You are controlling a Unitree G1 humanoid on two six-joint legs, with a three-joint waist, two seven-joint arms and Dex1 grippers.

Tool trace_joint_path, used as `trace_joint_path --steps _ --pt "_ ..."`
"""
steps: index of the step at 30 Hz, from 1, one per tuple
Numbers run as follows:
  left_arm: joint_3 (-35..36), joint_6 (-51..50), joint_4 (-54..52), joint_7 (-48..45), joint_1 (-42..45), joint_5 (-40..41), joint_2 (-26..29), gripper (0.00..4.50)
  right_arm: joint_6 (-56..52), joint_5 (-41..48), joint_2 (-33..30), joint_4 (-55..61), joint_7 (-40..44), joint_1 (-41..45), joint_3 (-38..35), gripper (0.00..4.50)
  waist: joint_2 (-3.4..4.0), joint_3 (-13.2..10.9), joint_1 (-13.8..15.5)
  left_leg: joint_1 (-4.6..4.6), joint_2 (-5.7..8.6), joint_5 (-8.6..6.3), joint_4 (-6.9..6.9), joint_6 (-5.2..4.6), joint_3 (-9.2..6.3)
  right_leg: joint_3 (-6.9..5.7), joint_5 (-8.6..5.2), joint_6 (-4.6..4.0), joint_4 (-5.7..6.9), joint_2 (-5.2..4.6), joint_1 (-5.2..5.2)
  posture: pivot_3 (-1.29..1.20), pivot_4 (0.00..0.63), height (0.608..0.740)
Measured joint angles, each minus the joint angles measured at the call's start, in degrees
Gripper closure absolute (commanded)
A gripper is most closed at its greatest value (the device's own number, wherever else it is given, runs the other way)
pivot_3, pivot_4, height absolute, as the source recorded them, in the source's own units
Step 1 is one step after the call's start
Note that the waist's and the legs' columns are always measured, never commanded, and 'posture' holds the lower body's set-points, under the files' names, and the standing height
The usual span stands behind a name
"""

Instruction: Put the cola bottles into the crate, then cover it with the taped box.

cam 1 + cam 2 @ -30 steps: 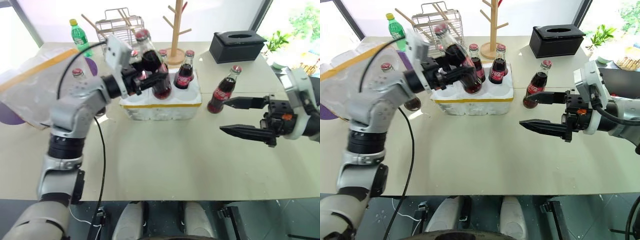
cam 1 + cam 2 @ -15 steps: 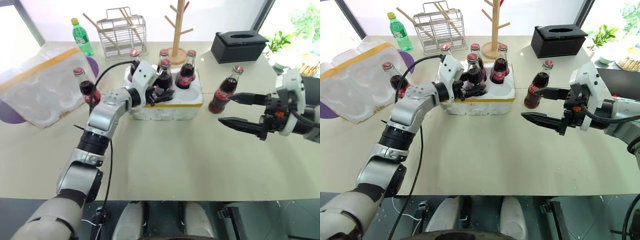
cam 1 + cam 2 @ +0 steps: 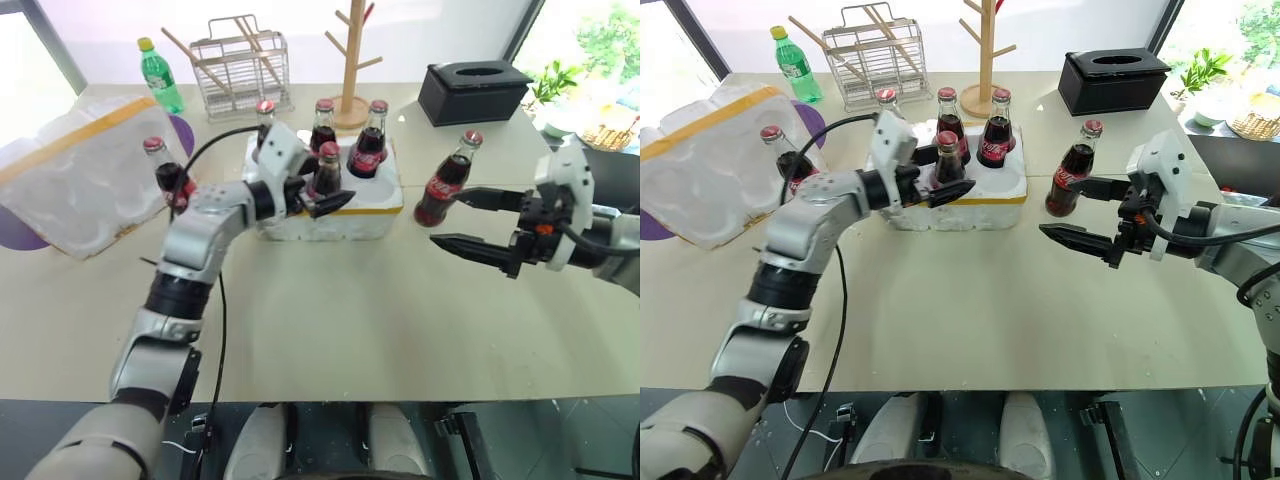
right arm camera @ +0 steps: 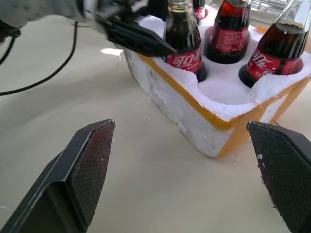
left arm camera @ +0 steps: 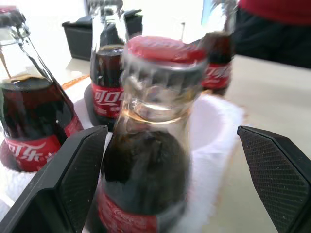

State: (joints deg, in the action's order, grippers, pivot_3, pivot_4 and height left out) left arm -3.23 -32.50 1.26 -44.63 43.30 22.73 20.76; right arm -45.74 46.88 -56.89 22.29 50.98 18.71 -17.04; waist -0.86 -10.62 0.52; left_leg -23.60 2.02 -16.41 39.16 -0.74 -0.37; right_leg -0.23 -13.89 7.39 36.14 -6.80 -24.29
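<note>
A: Where do the bottles stand?

B: Four cola bottles sit in the crate [image 3: 325,212], the low foam tray in the middle of the bench [image 3: 330,320]. The near one [image 3: 325,172] is between the fingers of the left claw [image 3: 318,197], and in the left wrist view the pads stand clear of the glass on both sides. So the claw is spread open, not gripping; the bottle rests upright in its well on its own.

A: And the other two?

B: One bottle [image 3: 442,181] stands on the bench just right of the crate, next to the right claw [image 3: 475,222]. That claw is wide open too, holding nothing, pointing toward the crate. I'd judge it is placed to take that bottle next. The sixth bottle [image 3: 166,176] stands left of the crate, partly behind the left arm.

A: The cover?

B: The taped box [image 3: 80,170] lies tilted at the far left, hollow side up, well apart from the crate. It looks parked out of the way while two wells stay unfilled, at the near right and near left.
</note>
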Motion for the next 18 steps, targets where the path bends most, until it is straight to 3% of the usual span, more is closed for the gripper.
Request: trace_joint_path --steps 5,10,15,18 --pt "8.2 -8.1 -15.3 -0.2 -9.2 9.8 6.1 0.02 0.0 -0.6 0.9 -0.1 0.1 0.7 1.5 0.0 0.02 0.0 0.1 0.01 0.0 0.0 0.01 0.01 -0.01 0.03 0.0 0.0 0.0 -0.02 0.01 0.0 0.15 0.74" --pt "13.3 -11.8 -25.2 3.6 -20.0 12.6 10.9 0.02 0.1 -0.7 1.4 -0.6 1.2 2.5 3.1 0.0 0.02 0.0 0.2 0.04 0.01 0.0 0.01 0.01 -0.03 0.04 0.0 -0.01 -0.01 -0.02 0.06 0.0 0.15 0.74" --pt "22.4 -11.2 -27.2 10.2 -32.7 10.4 13.0 0.02 -0.1 -0.5 1.9 -2.5 2.2 3.8 3.3 0.0 0.03 0.0 0.1 0.07 0.0 0.0 0.0 0.01 -0.03 0.04 -0.01 -0.02 0.0 -0.01 0.06 0.0 0.15 0.74" --pt "27.0 -9.0 -25.4 14.5 -35.5 8.4 12.7 0.02 -0.6 0.1 2.0 -3.2 2.3 4.8 3.1 0.0 0.03 0.0 0.4 0.07 0.01 0.0 0.0 0.02 -0.05 0.04 -0.01 -0.02 0.0 -0.02 0.09 0.0 0.15 0.74"
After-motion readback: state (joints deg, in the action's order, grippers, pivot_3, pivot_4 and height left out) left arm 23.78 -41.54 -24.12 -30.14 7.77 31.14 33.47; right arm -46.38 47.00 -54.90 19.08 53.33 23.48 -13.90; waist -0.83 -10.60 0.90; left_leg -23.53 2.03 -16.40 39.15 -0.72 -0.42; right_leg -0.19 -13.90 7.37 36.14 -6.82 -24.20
